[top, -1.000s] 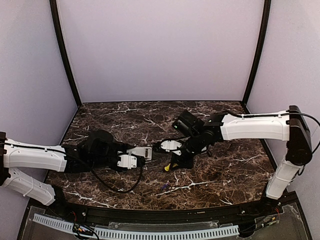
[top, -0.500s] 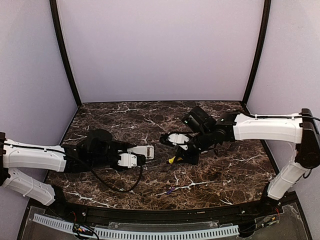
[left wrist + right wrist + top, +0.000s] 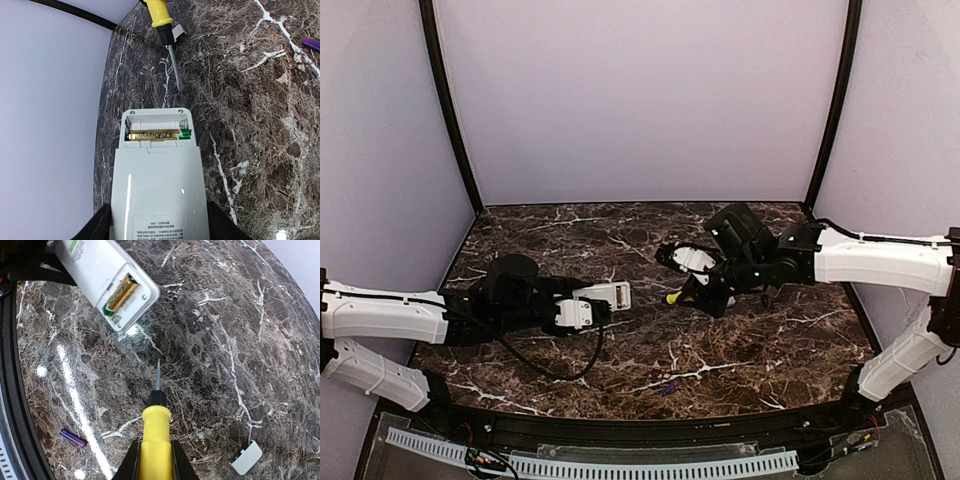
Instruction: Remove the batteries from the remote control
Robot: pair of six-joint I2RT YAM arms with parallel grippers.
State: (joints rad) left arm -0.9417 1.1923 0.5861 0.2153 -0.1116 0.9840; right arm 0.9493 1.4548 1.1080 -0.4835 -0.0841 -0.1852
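My left gripper [image 3: 584, 303] [image 3: 157, 226] is shut on the remote control [image 3: 608, 295] [image 3: 157, 185] [image 3: 95, 265], gripping its long sides. The remote lies back side up with its end compartment uncovered. One gold and green battery [image 3: 152, 134] [image 3: 120, 292] sits inside. A second, purple battery [image 3: 667, 388] [image 3: 73, 438] [image 3: 311, 43] lies loose on the table near the front edge. My right gripper [image 3: 706, 290] [image 3: 154, 461] is shut on a yellow-handled screwdriver [image 3: 674, 297] [image 3: 155, 432]. Its tip [image 3: 157, 371] points at the remote, a short gap away.
The small white cover [image 3: 246, 458] [image 3: 178, 34] lies on the dark marble table [image 3: 760, 350] beside the screwdriver, to the right of the right gripper. Purple walls close in the back and sides, and a black rail [image 3: 650, 425] runs along the near edge.
The right arm has pulled back and to the right with the screwdriver, away from the remote. The loose purple battery has rolled a little toward the near edge. The left arm has barely shifted.
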